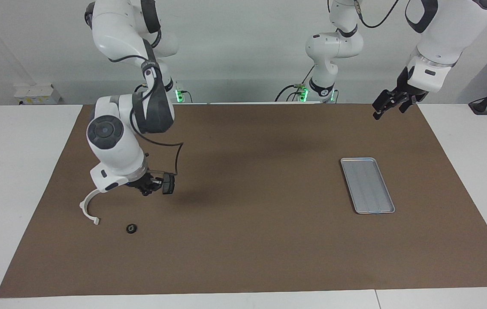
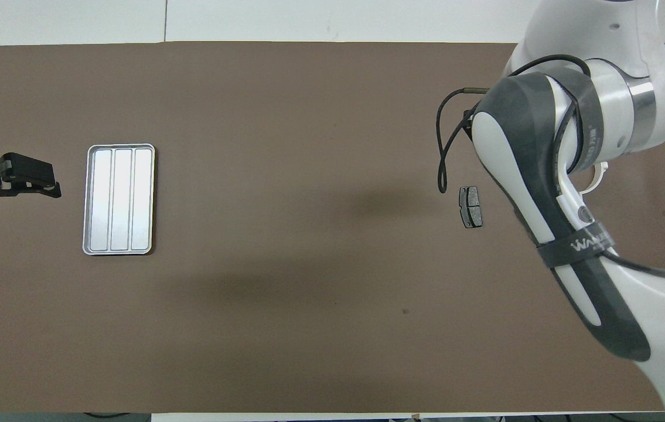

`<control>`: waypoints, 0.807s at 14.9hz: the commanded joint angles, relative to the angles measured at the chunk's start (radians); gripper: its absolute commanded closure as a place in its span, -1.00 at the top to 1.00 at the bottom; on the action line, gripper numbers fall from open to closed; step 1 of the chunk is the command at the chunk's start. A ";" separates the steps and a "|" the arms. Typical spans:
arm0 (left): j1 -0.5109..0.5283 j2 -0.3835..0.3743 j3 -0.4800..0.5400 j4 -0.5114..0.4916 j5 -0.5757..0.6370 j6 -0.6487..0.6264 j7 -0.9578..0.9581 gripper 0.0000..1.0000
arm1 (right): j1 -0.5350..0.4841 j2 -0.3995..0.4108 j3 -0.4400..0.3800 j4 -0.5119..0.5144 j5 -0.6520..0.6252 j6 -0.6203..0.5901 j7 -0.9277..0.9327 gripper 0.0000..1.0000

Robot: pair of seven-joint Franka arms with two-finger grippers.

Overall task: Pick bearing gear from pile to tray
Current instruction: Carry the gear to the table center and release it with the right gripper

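Observation:
The pile lies at the right arm's end of the brown mat. It shows a white half-ring bracket [image 1: 88,208], a dark grey brake pad [image 1: 168,183] and one tiny black round gear [image 1: 131,228], which lies farther from the robots than the other two. My right gripper [image 1: 146,187] moves high over the mat between the bracket and the brake pad. The silver-grey tray [image 1: 367,185] lies empty toward the left arm's end. My left gripper [image 1: 389,111] waits, open and raised, over the mat's edge near its base. In the overhead view the right arm hides the gear and most of the bracket [image 2: 597,177].
The overhead view shows the brake pad [image 2: 471,206], the tray [image 2: 119,199] and the left gripper [image 2: 27,183] beside the tray. A black cable [image 2: 443,146] loops off the right arm. White table borders the brown mat [image 1: 247,240].

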 commanded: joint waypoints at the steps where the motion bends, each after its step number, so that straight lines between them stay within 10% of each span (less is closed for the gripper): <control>1: 0.011 -0.017 -0.005 -0.013 -0.011 -0.013 0.004 1.00 | 0.102 0.001 0.003 0.021 0.048 0.007 0.273 -1.00; 12: 0.011 -0.017 -0.005 -0.013 -0.011 -0.013 0.004 1.00 | 0.368 0.129 0.007 -0.195 0.029 0.434 0.860 -1.00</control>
